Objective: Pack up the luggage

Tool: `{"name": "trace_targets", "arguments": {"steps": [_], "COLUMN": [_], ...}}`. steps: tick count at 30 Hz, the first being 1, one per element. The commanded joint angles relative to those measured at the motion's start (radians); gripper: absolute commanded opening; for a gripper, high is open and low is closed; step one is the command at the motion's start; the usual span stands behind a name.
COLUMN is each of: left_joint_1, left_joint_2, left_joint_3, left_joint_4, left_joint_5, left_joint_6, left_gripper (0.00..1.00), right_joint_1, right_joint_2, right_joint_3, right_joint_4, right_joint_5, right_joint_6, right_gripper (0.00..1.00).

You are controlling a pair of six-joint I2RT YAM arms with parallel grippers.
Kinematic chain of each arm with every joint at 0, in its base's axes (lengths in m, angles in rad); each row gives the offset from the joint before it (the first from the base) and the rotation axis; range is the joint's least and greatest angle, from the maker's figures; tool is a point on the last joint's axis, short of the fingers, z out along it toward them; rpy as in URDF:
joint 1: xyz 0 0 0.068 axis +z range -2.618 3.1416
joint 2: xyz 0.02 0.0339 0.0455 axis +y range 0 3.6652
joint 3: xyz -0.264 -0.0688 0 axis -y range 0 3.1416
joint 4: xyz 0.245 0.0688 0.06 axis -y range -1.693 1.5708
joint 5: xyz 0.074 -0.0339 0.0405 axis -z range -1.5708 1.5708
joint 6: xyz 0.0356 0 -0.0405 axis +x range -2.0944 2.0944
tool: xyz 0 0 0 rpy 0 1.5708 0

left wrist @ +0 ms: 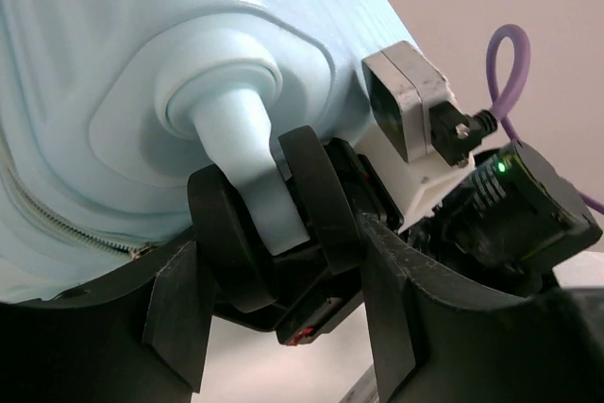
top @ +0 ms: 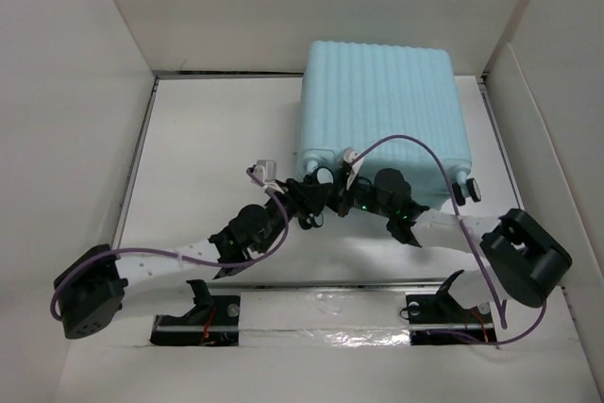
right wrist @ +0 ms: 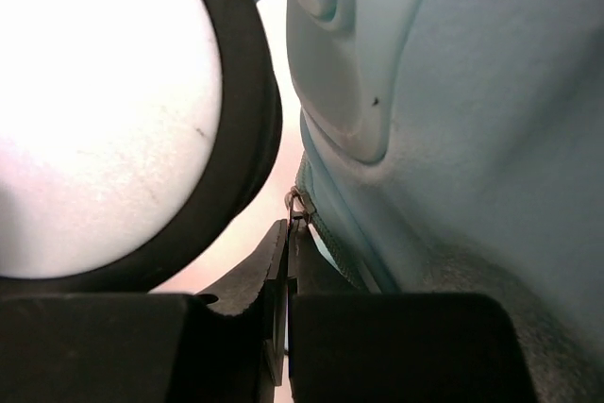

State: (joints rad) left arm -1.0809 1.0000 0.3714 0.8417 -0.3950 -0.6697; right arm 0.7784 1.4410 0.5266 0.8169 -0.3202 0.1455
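Pale aqua-blue hard-shell suitcase with ribbed lid (top: 382, 106) lies flat and zipped shut on the white table (top: 217, 139), its far edge at the back wall. Both arms reach in to its near-left corner. Left gripper (left wrist: 278, 252) has its jaws spread either side of the black twin-disc spinner wheel on a pale blue stem (left wrist: 321, 205) at that corner. I can't tell whether the pads actually bear on the discs. Right gripper (right wrist: 286, 261) is low against the suitcase's near side wall, jaws pressed together, and the small metal zipper pull (right wrist: 298, 203) looks caught right at their tips. The zipper track (left wrist: 66, 224) runs along the suitcase's side seam. The second wheel (top: 464, 192) at the near-right corner is free. On handling, the shell looks stiff and smooth, so pads would likely skid on the ribs. The case is probably light, and may slide or pivot on the tabletop when the zip is tugged. The wheel stem is the best brace point since the discs swivel. The pull tab is thin and can easily slip out, so the tug should go along the track. No lid opening is visible, so packing looks not yet started.
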Motion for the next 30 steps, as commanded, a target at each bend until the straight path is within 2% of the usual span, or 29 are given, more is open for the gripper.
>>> {"name": "trace_targets", "arguments": {"steps": [1,2,4,8,12,13,16,21,27,30], "left_joint_1": [-0.139,-0.139,-0.139,-0.139,-0.139,-0.129,-0.119,-0.099,-0.048,-0.037], "left_joint_2": [0.139,0.172,0.268,0.395,0.494,0.521,0.535,0.483,0.471,0.436], "left_joint_3": [0.171,0.199,0.289,0.402,0.437,0.442,0.404,0.314,0.235,0.206], "left_joint_4": [0.281,0.304,0.356,0.434,0.536,0.566,0.652,0.689,0.766,0.757], "left_joint_5": [0.501,0.507,0.542,0.596,0.631,0.651,0.667,0.631,0.633,0.643], "left_joint_6": [-0.005,-0.004,0.005,-0.011,-0.082,-0.094,-0.146,-0.159,-0.202,-0.186], "left_gripper": [0.00,0.00,0.00,0.00,0.00,0.00,0.00,0.00,0.00,0.00], "right_joint_1": [-0.183,-0.249,-0.303,-0.320,-0.203,-0.135,-0.030,0.038,0.107,0.133], "right_joint_2": [-0.083,-0.088,-0.087,-0.090,-0.062,-0.035,0.080,0.179,0.153,0.102], "right_joint_3": [0.130,0.148,0.176,0.083,-0.084,-0.091,-0.019,0.076,0.023,-0.052], "right_joint_4": [-0.077,-0.116,-0.185,-0.093,0.176,0.286,0.396,0.494,0.564,0.486], "right_joint_5": [-0.190,-0.225,-0.305,-0.329,-0.171,-0.105,-0.056,-0.002,0.090,0.127], "right_joint_6": [0.077,0.054,0.019,0.061,0.260,0.293,0.361,0.445,0.487,0.441], "right_gripper": [0.00,0.00,0.00,0.00,0.00,0.00,0.00,0.00,0.00,0.00]}}
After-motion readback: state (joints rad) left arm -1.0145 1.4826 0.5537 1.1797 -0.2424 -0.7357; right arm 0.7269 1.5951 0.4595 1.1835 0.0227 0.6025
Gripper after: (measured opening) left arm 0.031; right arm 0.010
